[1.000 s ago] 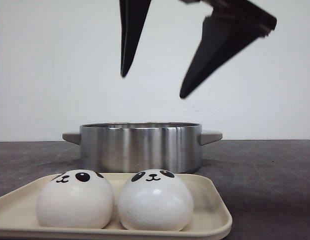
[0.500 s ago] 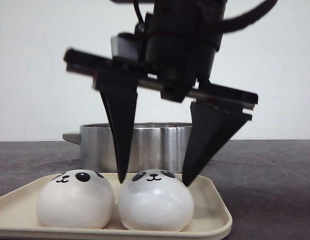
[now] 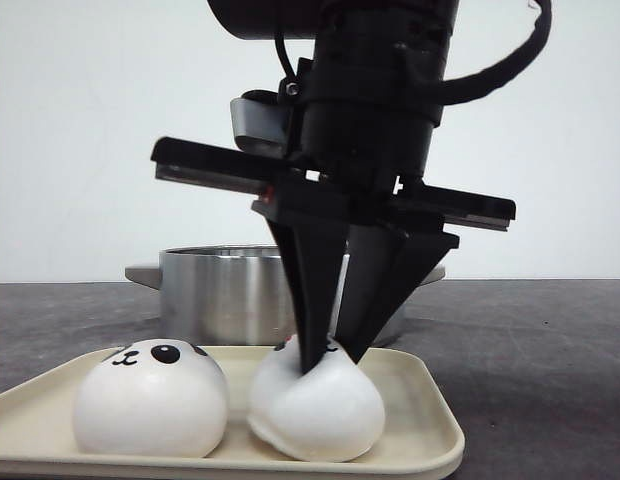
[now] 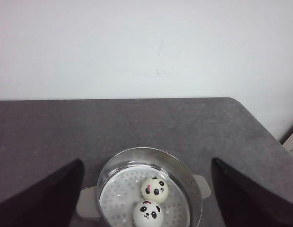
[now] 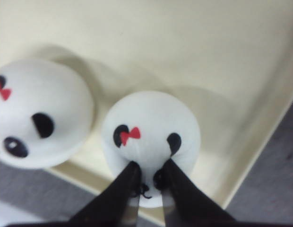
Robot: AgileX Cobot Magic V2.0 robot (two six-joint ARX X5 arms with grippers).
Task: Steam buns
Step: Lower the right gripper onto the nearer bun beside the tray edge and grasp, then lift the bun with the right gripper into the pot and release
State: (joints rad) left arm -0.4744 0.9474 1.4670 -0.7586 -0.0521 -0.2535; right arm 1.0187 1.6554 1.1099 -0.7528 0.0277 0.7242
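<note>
Right hand [image 3: 330,365] pinching tray-side bun [image 3: 315,410]

I'm seeing white buns [image 3: 150,398] with black panda faces, several buns [image 5: 151,137] showing red bows; cream tray [image 3: 430,420]; shiny silver pot [image 3: 225,295] with grey handles; dark grey table [image 3: 530,340]; black grippers [image 3: 325,355].

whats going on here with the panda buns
The right gripper is pinching the top of a panda bun on the cream tray, squashing it to a point. A second bun sits beside it on the tray. Two more buns already lie in the steel steamer pot behind. The left gripper hangs open above that pot, holding nothing.
</note>
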